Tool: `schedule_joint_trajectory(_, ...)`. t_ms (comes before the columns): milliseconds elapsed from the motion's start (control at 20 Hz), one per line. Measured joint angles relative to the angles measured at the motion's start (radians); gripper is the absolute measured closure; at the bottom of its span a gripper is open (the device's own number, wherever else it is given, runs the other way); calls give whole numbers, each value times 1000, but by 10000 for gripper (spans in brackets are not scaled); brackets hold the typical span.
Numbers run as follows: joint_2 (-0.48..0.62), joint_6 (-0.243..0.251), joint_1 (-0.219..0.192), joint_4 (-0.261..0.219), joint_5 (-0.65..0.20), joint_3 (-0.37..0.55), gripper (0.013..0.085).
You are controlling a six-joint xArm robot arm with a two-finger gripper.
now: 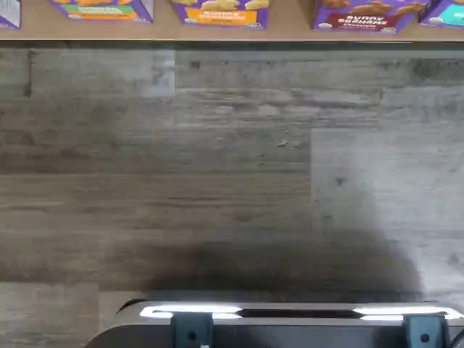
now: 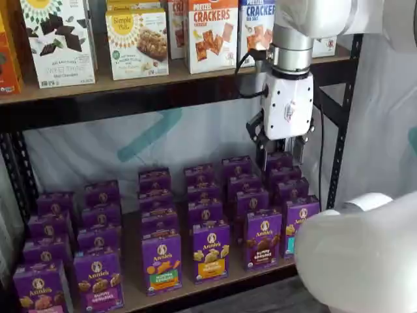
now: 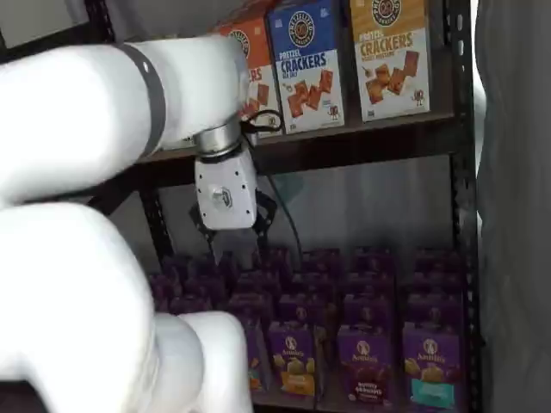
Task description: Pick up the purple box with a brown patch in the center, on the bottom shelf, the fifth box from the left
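1. Gripper hangs above the floor in front of the bottom shelf, right of centre; nothing is held. In both shelf views the fingers show dark against the cartons, but the jaws stand fully apart.
2. Purple box, with dark brown snacks mid-front, stands upright in the front row near the right end. It also shows in a shelf view and, lower part only, in the wrist view.
3. Step in hand, as judged: the approach. The gripper needs to move in toward the shelf and down to the front row, centre over the box, and close on its side faces.
4. Obstructions: an orange-banded carton stands just beside the box on one side, a teal-banded carton on the other. The gaps look narrow; a finger off centre could nudge a neighbour.
5. A like carton stands directly behind the box; avoid overreaching.
6. Cracker boxes on the upper shelf stand well clear.
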Motion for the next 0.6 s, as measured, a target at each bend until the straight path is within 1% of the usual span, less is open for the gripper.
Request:
schedule_joint_trajectory(50, 4, 6, 5, -9, 6, -3, 130)
schedule_joint_trajectory(100, 17, 25, 22, -38, 22, -13, 130)
schedule_joint_trajectory(150, 18, 29, 25, -43, 24, -14, 130)
schedule_joint_trajectory(400, 19, 37, 30, -51, 16, -3, 130)
schedule_joint_trajectory(500, 18, 40, 33, -53, 1, 10, 130)
schedule_joint_trajectory(600, 20, 38, 31, -46, -23, 27, 130)
